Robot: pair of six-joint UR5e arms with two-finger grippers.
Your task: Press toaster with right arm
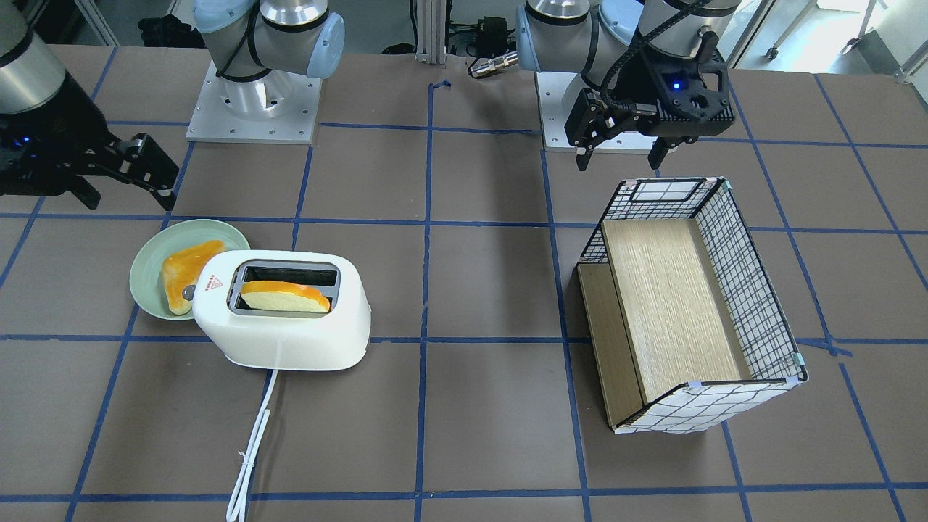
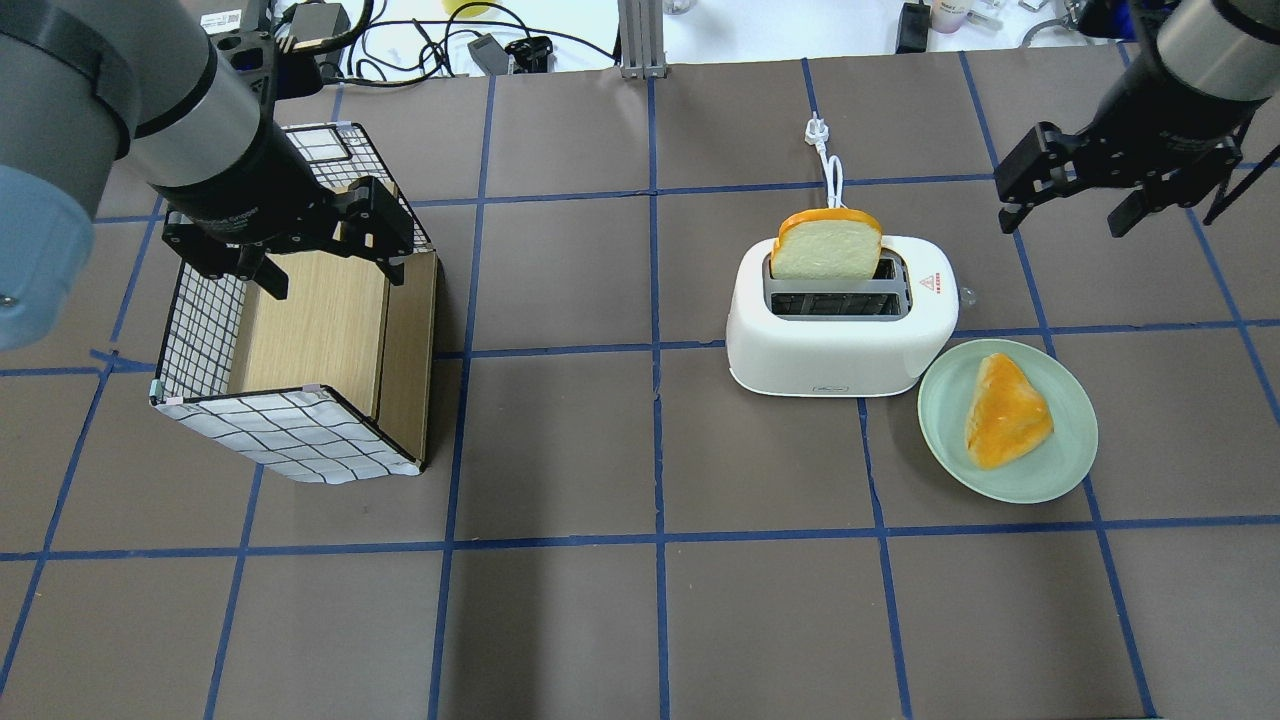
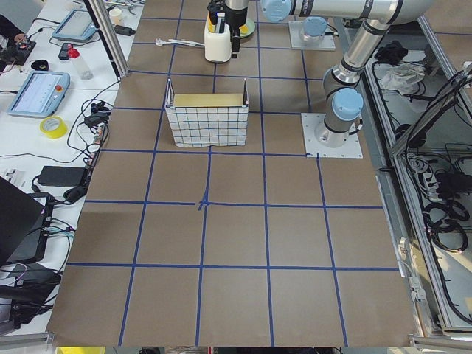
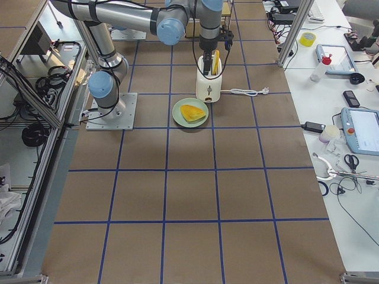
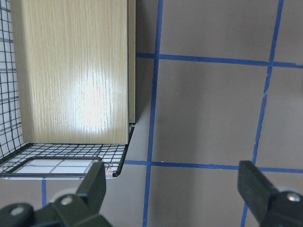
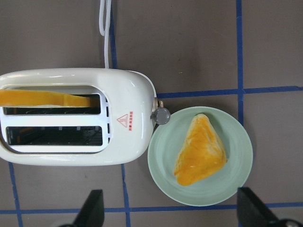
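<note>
A white toaster (image 2: 840,325) stood on the robot's right half of the brown, blue-taped desk (image 2: 650,600), its long side toward the robot. A slice of bread (image 2: 828,245) stuck up out of the slot farther from the robot, and the nearer slot was empty. The grey lever (image 6: 161,115) sat at the toaster's end, just beside the rim of a pale green plate (image 2: 950,400) that held a second, triangular piece of toast (image 2: 1005,410). Whether plate and toaster touched could not be made out. A small red triangle mark (image 6: 124,118) showed on the top, near the lever end. The white cord (image 2: 830,170) trailed away from the robot across the desk.

The right tool (image 2: 1062,215) hung in the air beyond the lever end. Its fingers were spread apart and empty, clear of the toaster. The right wrist camera looked straight down on toaster and plate, with the two fingertips at the lower corners of its view.

On the other half of the desk the left tool (image 2: 335,280) hovered above a grid-patterned basket (image 2: 290,430) with a pale wooden board inside. Its fingers were likewise apart and held nothing.
</note>
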